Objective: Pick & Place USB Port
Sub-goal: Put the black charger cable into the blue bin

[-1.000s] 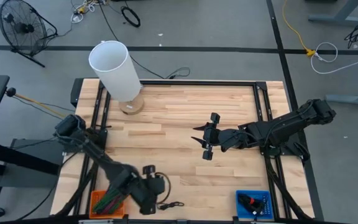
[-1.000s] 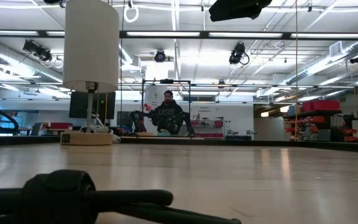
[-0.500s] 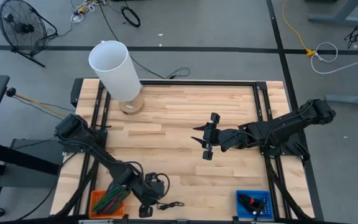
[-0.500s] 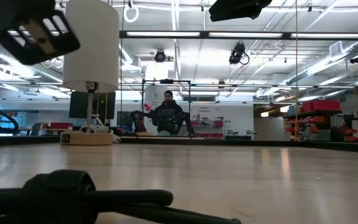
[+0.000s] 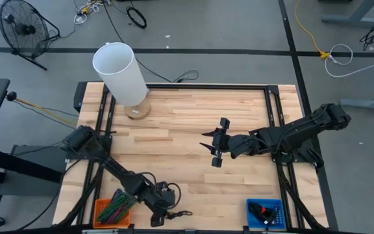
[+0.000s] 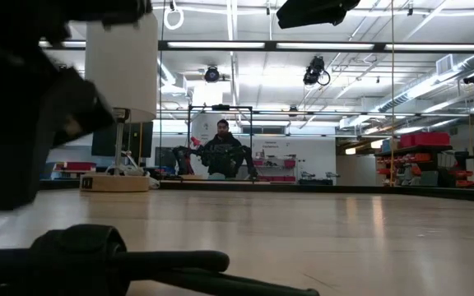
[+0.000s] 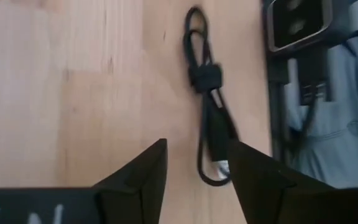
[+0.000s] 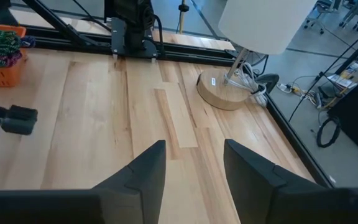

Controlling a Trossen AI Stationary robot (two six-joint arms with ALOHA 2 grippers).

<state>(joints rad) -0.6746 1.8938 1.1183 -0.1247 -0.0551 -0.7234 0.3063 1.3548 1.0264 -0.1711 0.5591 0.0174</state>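
On pale plank table point(image 5: 187, 117), looped black cable point(image 7: 207, 99), strapped

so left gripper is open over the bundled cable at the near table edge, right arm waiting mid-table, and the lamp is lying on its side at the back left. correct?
Not quite: the lamp stands upright on its round wooden base, as the high and low views show. The rest holds: the left gripper is open over the bundled cable at the near table edge, and the right gripper waits mid-table.

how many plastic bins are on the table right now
2. An orange bin sits at the table's near-left corner, holding a bundle of coloured cables, and a blue bin sits at the near-right corner with dark parts inside. No others show, though the arms could hide something small.
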